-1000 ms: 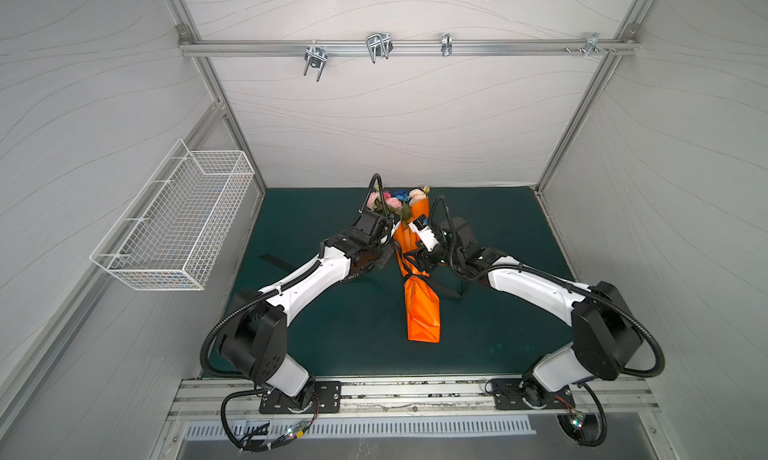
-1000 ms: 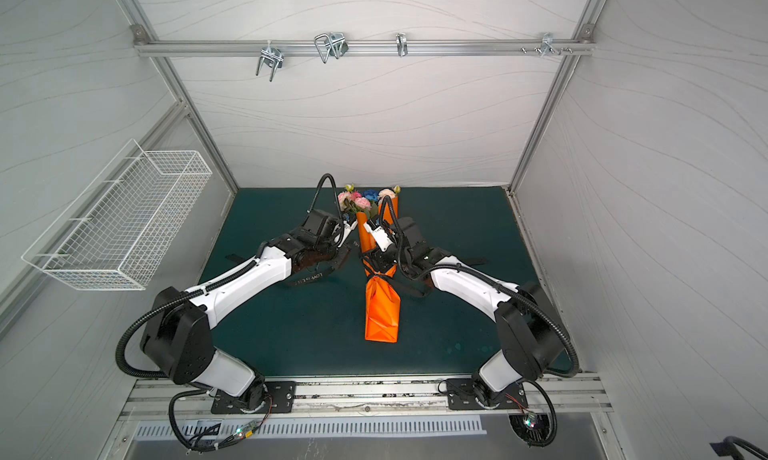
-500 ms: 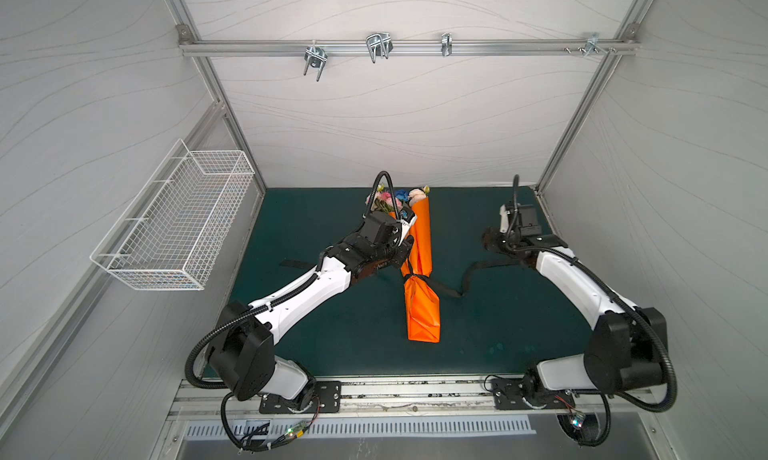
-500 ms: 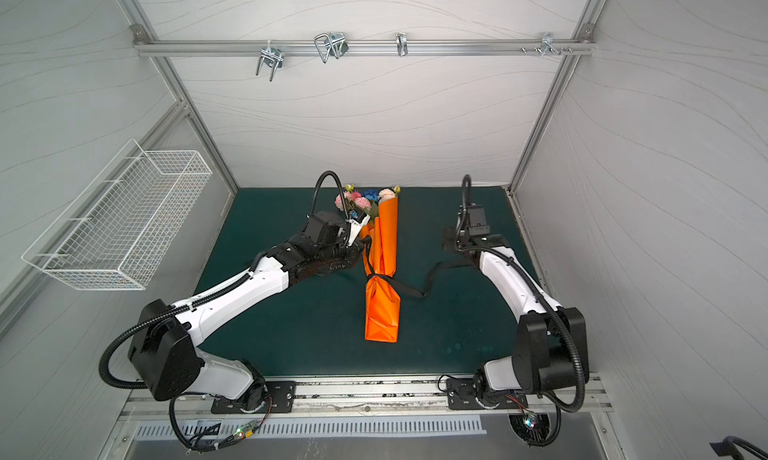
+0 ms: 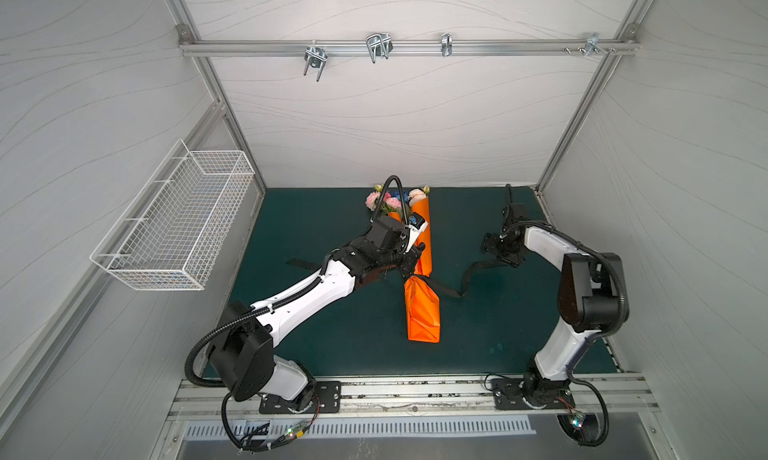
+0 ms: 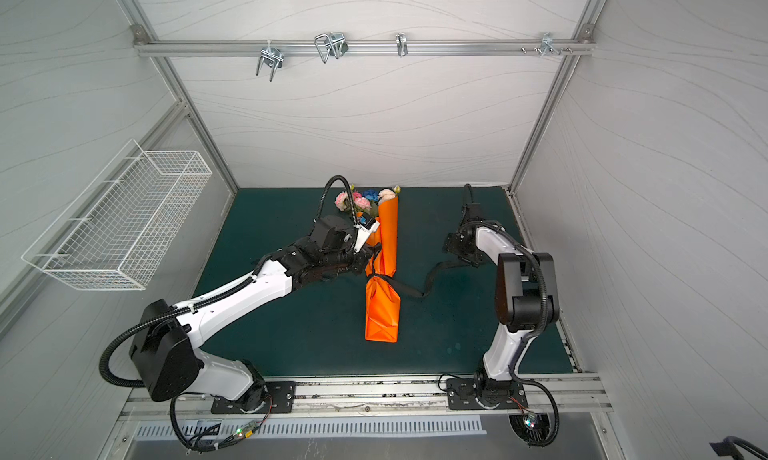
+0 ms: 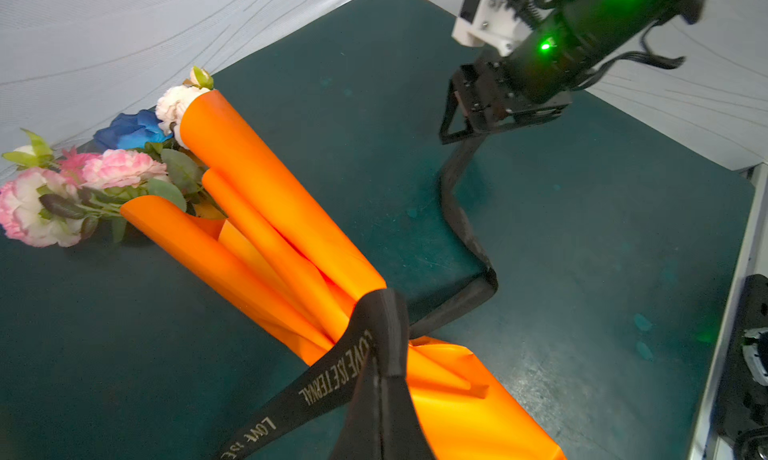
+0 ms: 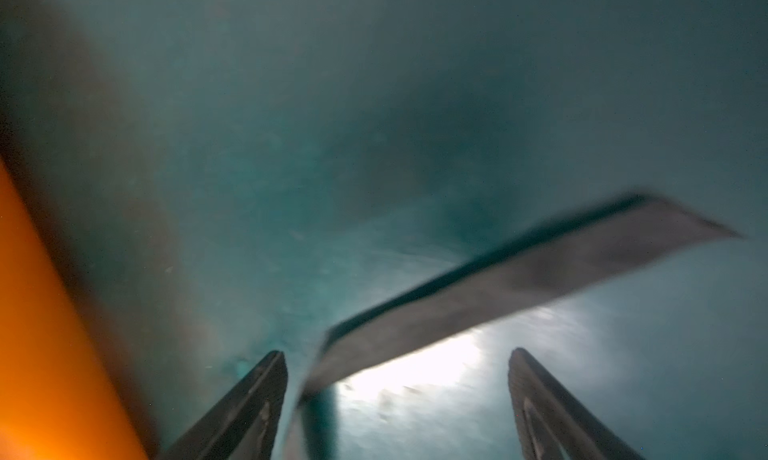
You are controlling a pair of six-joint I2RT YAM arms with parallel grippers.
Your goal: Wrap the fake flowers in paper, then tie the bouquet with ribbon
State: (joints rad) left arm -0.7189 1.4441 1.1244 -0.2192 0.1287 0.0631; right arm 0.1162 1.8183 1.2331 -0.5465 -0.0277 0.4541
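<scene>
1. Black ribbon is cinched round the orange paper. The L gripper has its jaws together, clamped on the ribbon at that waist.
2. R gripper: jaws wide apart, gripping nothing. A loose ribbon end lies across the gap btwn its fingers. Contact w/ a finger cannot be told, as the view is blurred.
3. The bouquet of fake flowers lies on the green mat at back centre. Its blossoms point toward the rear wall and its lower part is wrapped in the paper.
4. Both top views show the whole arms and the ribbon trailing from the wrap to the R gripper. The L jaws are hidden there under the wrist. Only the L wrist view shows the clamp, and the R wrist view shows the jaw gap.
5. Lettering, L wrist view only: "LOVE IS ETERNAL", then "LOVE IS", cut off at the frame edge.
</scene>
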